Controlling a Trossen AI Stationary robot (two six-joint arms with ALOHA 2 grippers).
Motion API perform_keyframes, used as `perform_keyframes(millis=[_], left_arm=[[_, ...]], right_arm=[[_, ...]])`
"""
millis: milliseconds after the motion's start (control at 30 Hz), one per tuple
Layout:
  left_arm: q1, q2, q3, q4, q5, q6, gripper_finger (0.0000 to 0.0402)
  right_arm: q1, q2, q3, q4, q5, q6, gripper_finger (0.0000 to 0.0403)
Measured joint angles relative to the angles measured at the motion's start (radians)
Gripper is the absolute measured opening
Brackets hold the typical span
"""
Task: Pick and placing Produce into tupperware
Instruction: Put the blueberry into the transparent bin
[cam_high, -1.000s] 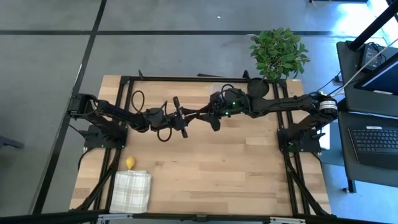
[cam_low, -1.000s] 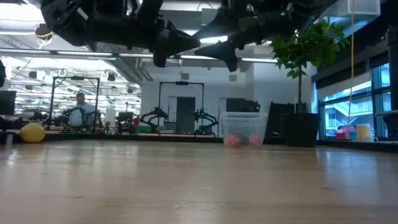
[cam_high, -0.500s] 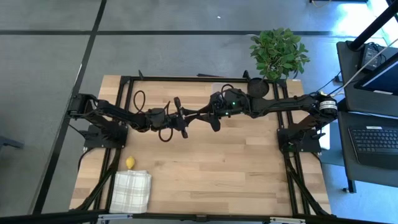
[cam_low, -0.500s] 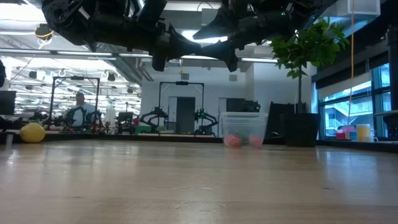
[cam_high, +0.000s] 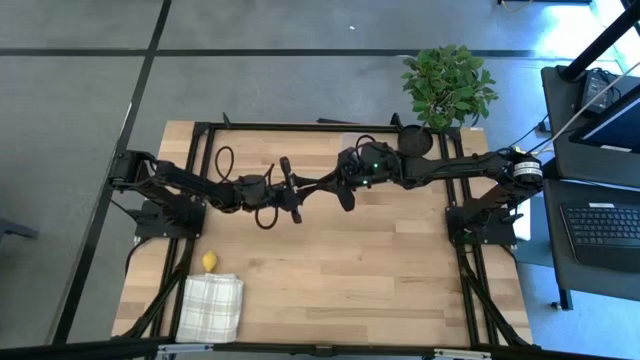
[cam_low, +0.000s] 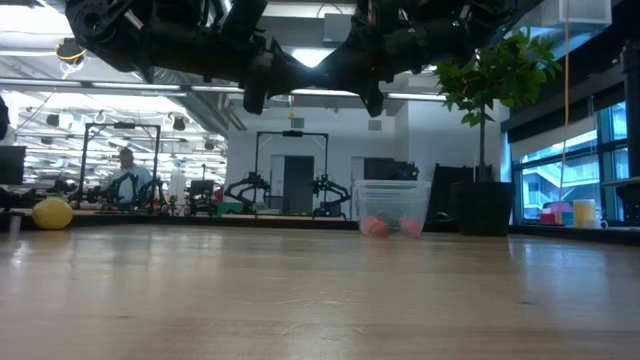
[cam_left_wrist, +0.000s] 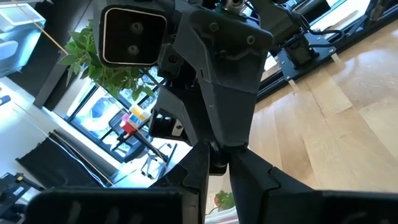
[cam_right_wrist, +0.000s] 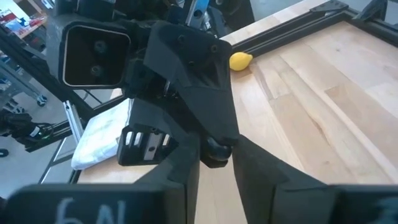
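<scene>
From above, both arms reach in over the middle of the wooden surface (cam_high: 340, 270), and the left gripper (cam_high: 300, 191) and right gripper (cam_high: 327, 186) meet tip to tip, raised above the boards. The yellow lemon (cam_high: 209, 262) lies near the left front corner, just beside the white checked cloth (cam_high: 212, 306), well apart from both grippers. The green leafy plant (cam_high: 448, 84) stands at the far right corner. In the low view the grippers hang high, nothing beneath them but bare wood. The clear tupperware (cam_low: 392, 202) sits far back on the surface, just beside the plant's black pot (cam_low: 485, 208), with two pink-red fruit pieces (cam_low: 375, 226) on its floor; the lemon rests far off to the left. A person (cam_low: 128, 175) sits in the room behind. In the left wrist view, that arm's own fingers (cam_left_wrist: 196, 174) converge narrowly on a small dark berry (cam_left_wrist: 217, 166), and the right gripper faces them head-on with its tips at the same spot. The right wrist view shows the same meeting reversed: its own fingers (cam_right_wrist: 185, 167) are drawn in close around the dark berry, the left gripper's tips at the same piece. I cannot tell which gripper bears its weight.
</scene>
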Motion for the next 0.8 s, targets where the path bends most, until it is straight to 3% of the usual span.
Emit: perform_keyframes(millis=[800], left_arm=[[-0.041, -0.001, 0.001, -0.029, -0.007, -0.005, 0.0047]], right_arm=[[0.001, 0.001, -0.001, -0.003, -0.019, -0.002, 0.0098]])
